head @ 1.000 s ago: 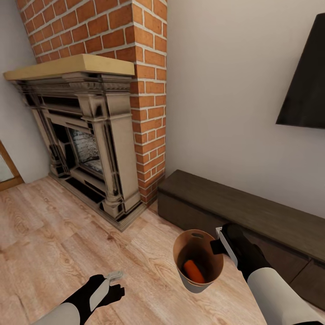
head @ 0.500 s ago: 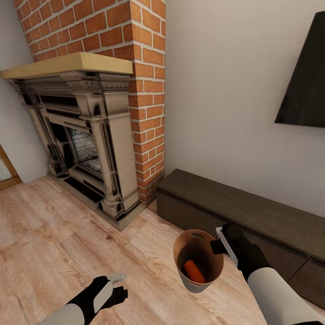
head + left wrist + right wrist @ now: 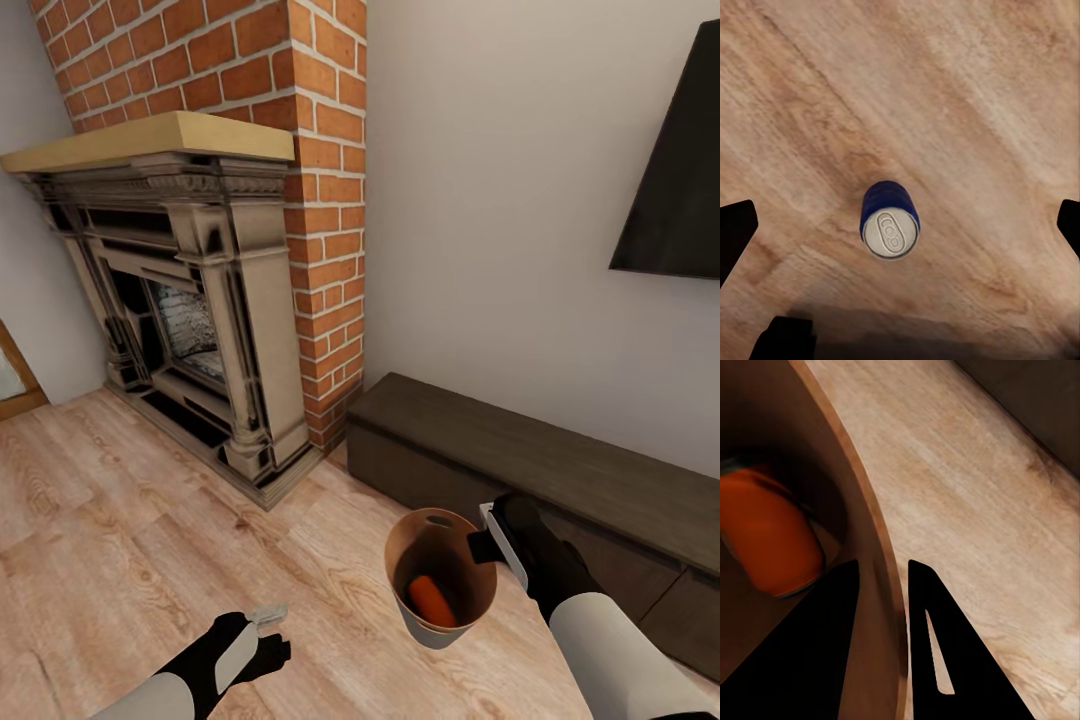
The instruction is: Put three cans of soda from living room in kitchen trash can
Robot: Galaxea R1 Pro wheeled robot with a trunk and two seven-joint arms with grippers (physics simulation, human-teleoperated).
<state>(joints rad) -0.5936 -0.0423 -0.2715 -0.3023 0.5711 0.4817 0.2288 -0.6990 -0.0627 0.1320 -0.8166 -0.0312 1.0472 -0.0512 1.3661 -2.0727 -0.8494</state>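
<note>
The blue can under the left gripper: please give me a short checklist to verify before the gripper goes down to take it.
1. Blue can lies between the spread fingers in the left wrist view: ok.
2. Left gripper open and holding nothing: ok.
3. Can stands upright on the floor, grey top facing the camera: ok.
4. Right gripper pinches the bin wall: ok.
5. Orange can lies inside the bin: ok.
6. Third can's place: cannot tell.

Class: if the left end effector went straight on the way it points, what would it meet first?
Probably the blue can, standing upright on the wood floor between its open fingers; how far off is unclear.
</note>
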